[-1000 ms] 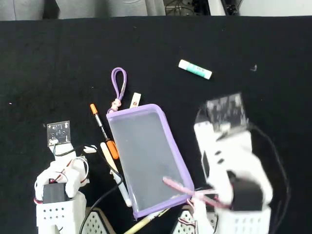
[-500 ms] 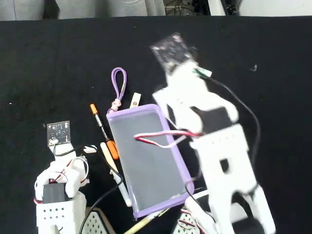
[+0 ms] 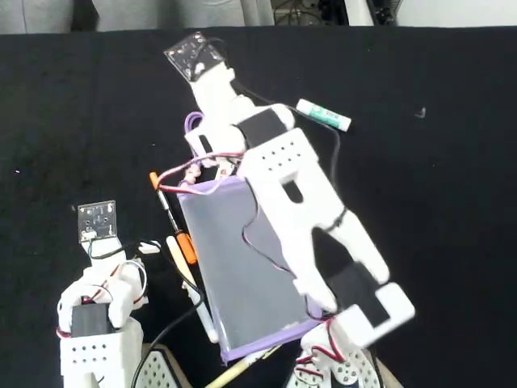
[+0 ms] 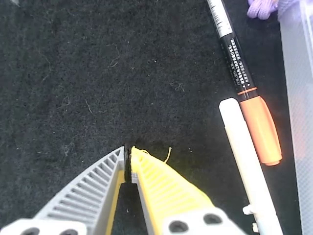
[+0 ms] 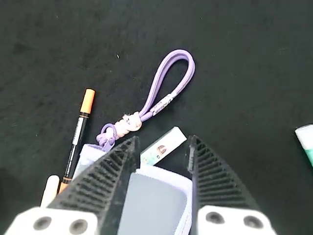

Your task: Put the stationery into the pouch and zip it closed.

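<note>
1. Lying flat at the centre of the black table [image 3: 452,210], as I look down on it, is a translucent pouch [image 3: 218,242] with a purple border. Its long side runs from upper left to lower right of the high view.
2. A purple strap loop [image 5: 166,81] trails off the pouch's upper end, tied on by a pale knot, with a small white tag [image 5: 171,138] just beside it.
3. The right arm [image 3: 291,194] lies diagonally from the lower right of the frame, across the pouch, to its upper end.
4. The right gripper [image 5: 162,141] has its two black fingers partly open, holding nothing. They stand either side of the tag at the pouch's top edge (whether they touch the pouch I cannot tell).
5. The stationery I can see lies outside the pouch. A black pen [image 4: 234,63] with an orange cap and a white pen [image 4: 247,161] lie side by side just left of the pouch's long edge.
6. A white and green glue stick [image 3: 323,115] lies well apart, up and to the right of the pouch. A wooden pencil [image 3: 242,372] shows at the pouch's lower end, near the bottom edge.
7. The left gripper [image 4: 129,155] sits at the lower left of the table, its grey and yellow fingers pressed together on nothing, over bare cloth near the pens.
</note>
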You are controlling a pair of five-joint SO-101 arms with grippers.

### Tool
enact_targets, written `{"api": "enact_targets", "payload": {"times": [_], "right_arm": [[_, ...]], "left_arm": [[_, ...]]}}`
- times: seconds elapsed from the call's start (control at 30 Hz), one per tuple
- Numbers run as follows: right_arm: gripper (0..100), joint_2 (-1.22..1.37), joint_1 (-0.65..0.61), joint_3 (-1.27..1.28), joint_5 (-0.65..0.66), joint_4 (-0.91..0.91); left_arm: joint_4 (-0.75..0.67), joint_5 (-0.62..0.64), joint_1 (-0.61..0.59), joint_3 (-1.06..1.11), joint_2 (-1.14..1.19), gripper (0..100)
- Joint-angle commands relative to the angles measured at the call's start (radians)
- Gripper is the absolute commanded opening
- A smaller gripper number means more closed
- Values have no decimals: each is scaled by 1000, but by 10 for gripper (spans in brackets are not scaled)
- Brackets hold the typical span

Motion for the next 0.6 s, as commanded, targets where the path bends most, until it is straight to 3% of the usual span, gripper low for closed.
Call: {"api": "enact_targets", "payload": {"times": [0.0,0.27,0.4,0.57], "right_arm": [[170,1,-12,-99,-5,46],[170,-13,20,-240,-11,184],[170,36,21,-243,-14,169],[170,185,20,-277,-107,75]], "left_arm": [[3,-5,8,22,-2,30],[3,-9,10,22,-2,30],[3,-11,-4,22,-2,30],[3,-11,-68,22,-2,30]]}}
